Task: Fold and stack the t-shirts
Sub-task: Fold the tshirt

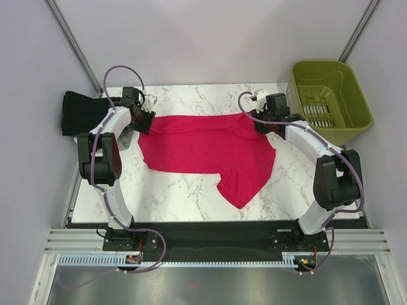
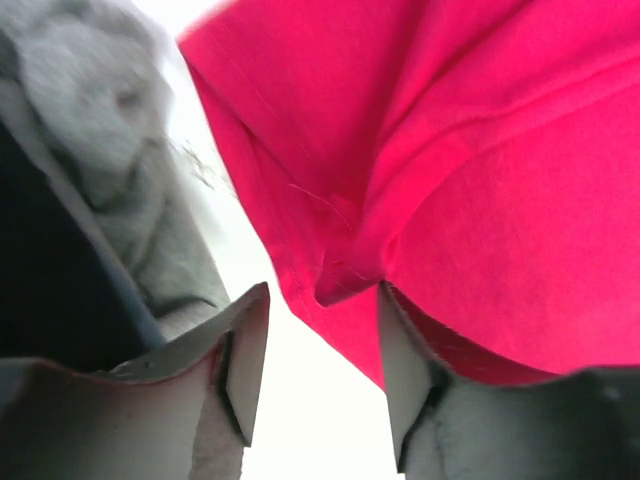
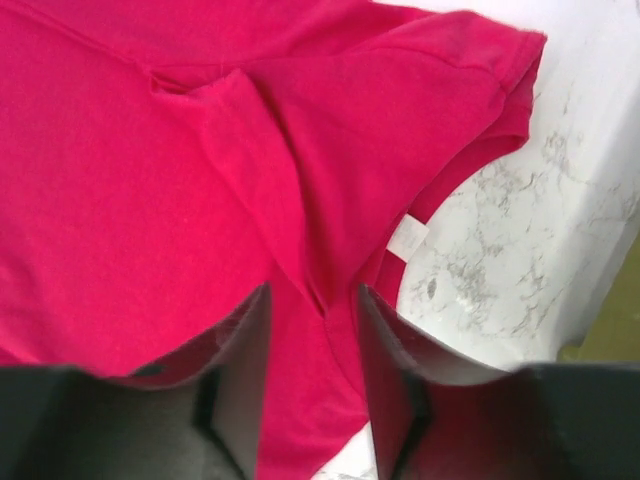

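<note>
Crimson-pink t-shirt on worktop: soft, light, limp, probably sags when lifted. Left fingers released at far-left edge fold; right fingers released over far-right ridge. Pinch these folds.

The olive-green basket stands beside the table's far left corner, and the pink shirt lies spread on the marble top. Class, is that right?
Left is wrong. The top external view shows the olive-green basket beside the far right corner. The pink shirt does lie spread on the marble top.

We see a soft, matt cloth shirt, a smooth marble-patterned table and a green basket of seemingly glossy plastic.
</note>
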Available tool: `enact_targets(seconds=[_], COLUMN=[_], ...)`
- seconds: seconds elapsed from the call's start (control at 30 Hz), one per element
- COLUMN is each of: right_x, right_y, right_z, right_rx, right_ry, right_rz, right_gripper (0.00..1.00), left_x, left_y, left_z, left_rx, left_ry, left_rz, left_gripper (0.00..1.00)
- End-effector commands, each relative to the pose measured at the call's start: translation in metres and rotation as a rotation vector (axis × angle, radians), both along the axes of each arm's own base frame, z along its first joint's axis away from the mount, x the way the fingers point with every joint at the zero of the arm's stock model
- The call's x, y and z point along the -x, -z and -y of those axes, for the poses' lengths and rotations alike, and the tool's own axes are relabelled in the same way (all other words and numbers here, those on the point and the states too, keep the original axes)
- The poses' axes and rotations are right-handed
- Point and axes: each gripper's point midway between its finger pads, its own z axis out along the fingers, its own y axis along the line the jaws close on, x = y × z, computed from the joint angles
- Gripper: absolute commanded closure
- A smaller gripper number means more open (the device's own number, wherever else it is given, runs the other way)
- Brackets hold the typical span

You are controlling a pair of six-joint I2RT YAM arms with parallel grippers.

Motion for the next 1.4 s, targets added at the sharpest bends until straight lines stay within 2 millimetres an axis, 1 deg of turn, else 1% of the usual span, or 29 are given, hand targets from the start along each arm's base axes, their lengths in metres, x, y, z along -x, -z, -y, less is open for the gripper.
enact_targets(seconds=[0.0, 0.03, 0.07, 0.1, 0.13, 0.17, 0.2, 0.27, 0.3, 0.33, 0.37, 0.4, 0.47, 0.5, 0.53, 0.57, 0.6, 0.67, 0.7, 0.77, 0.8, 0.9, 0.93, 0.97, 1.0, 1.13, 1.2, 1.23, 1.37], right_x=[0.000, -0.003, -0.009, -0.014, -0.018, -0.025, -0.030, -0.038, -0.044, -0.049, -0.056, -0.060, -0.067, -0.069, -0.069, -0.072, -0.071, -0.076, -0.077, -0.084, -0.086, -0.093, -0.098, -0.098, -0.098, -0.093, -0.085, -0.081, -0.066], right_y=[-0.033, -0.037, -0.045, -0.046, -0.048, -0.054, -0.045, -0.042, -0.045, -0.033, -0.037, -0.025, -0.023, -0.009, -0.005, -0.003, 0.010, 0.014, 0.024, 0.022, 0.030, 0.034, 0.030, 0.032, 0.037, 0.043, 0.044, 0.049, 0.048], right_z=[-0.010, -0.011, -0.012, -0.013, -0.015, -0.019, -0.022, -0.026, -0.029, -0.032, -0.034, -0.038, -0.045, -0.047, -0.054, -0.057, -0.060, -0.064, -0.067, -0.070, -0.072, -0.080, -0.081, -0.082, -0.085, -0.091, -0.096, -0.096, -0.101], right_rx=[-0.052, -0.056, -0.062, -0.068, -0.077, -0.091, -0.095, -0.101, -0.108, -0.107, -0.114, -0.118, -0.145, -0.150, -0.172, -0.181, -0.184, -0.190, -0.190, -0.200, -0.200, -0.219, -0.226, -0.229, -0.231, -0.240, -0.252, -0.251, -0.257], right_ry=[-0.024, -0.026, -0.018, -0.015, -0.011, -0.018, -0.020, -0.032, -0.039, -0.042, -0.046, -0.053, -0.067, -0.071, -0.089, -0.096, -0.103, -0.113, -0.118, -0.125, -0.127, -0.144, -0.144, -0.144, -0.143, -0.155, -0.171, -0.173, -0.186], right_rz=[0.057, 0.067, 0.088, 0.098, 0.103, 0.117, 0.097, 0.092, 0.102, 0.079, 0.090, 0.066, 0.058, 0.028, 0.012, 0.006, -0.023, -0.026, -0.046, -0.041, -0.057, -0.061, -0.051, -0.057, -0.068, -0.089, -0.109, -0.123, -0.149], right_gripper=[0.49, 0.45, 0.40, 0.39, 0.38, 0.38, 0.38, 0.38, 0.37, 0.37, 0.38, 0.37, 0.38, 0.39, 0.39, 0.40, 0.40, 0.40, 0.40, 0.40, 0.40, 0.40, 0.40, 0.40, 0.40, 0.40, 0.44, 0.46, 0.47], left_x=[0.012, 0.010, 0.007, 0.001, -0.009, -0.016, -0.027, -0.038, -0.043, -0.049, -0.052, -0.057, -0.054, -0.054, -0.052, -0.048, -0.046, -0.039, -0.037, -0.031, -0.028, -0.022, -0.021, -0.020, -0.020, -0.021, -0.023, -0.023, -0.025], left_y=[-0.020, -0.025, -0.036, -0.042, -0.055, -0.055, -0.065, -0.069, -0.058, -0.064, -0.060, -0.054, -0.042, -0.040, -0.031, -0.029, -0.026, -0.020, -0.019, -0.011, -0.009, -0.002, -0.002, -0.001, -0.002, -0.001, -0.001, -0.001, 0.001], left_z=[-0.002, -0.002, -0.001, 0.001, 0.003, 0.005, 0.005, 0.008, 0.007, 0.008, 0.008, 0.011, 0.013, 0.015, 0.017, 0.020, 0.024, 0.033, 0.036, 0.039, 0.039, 0.042, 0.042, 0.042, 0.042, 0.042, 0.041, 0.041, 0.043], left_rx=[0.023, 0.027, 0.036, 0.051, 0.064, 0.076, 0.080, 0.085, 0.077, 0.078, 0.080, 0.089, 0.081, 0.093, 0.106, 0.116, 0.138, 0.172, 0.182, 0.186, 0.192, 0.200, 0.202, 0.205, 0.204, 0.195, 0.192, 0.191, 0.202], left_ry=[-0.067, -0.072, -0.088, -0.090, -0.089, -0.090, -0.092, -0.096, -0.102, -0.106, -0.104, -0.097, -0.103, -0.103, -0.107, -0.105, -0.101, -0.079, -0.070, -0.068, -0.071, -0.076, -0.076, -0.079, -0.081, -0.075, -0.079, -0.077, -0.077], left_rz=[0.018, 0.033, 0.062, 0.090, 0.129, 0.134, 0.163, 0.177, 0.156, 0.171, 0.164, 0.150, 0.100, 0.089, 0.060, 0.040, 0.025, -0.007, -0.019, -0.057, -0.069, -0.098, -0.102, -0.106, -0.104, -0.104, -0.101, -0.102, -0.105], left_gripper=[0.42, 0.39, 0.39, 0.38, 0.37, 0.37, 0.37, 0.37, 0.38, 0.38, 0.38, 0.38, 0.39, 0.39, 0.39, 0.40, 0.40, 0.40, 0.41, 0.42, 0.42, 0.43, 0.44, 0.43, 0.44, 0.44, 0.44, 0.44, 0.44])
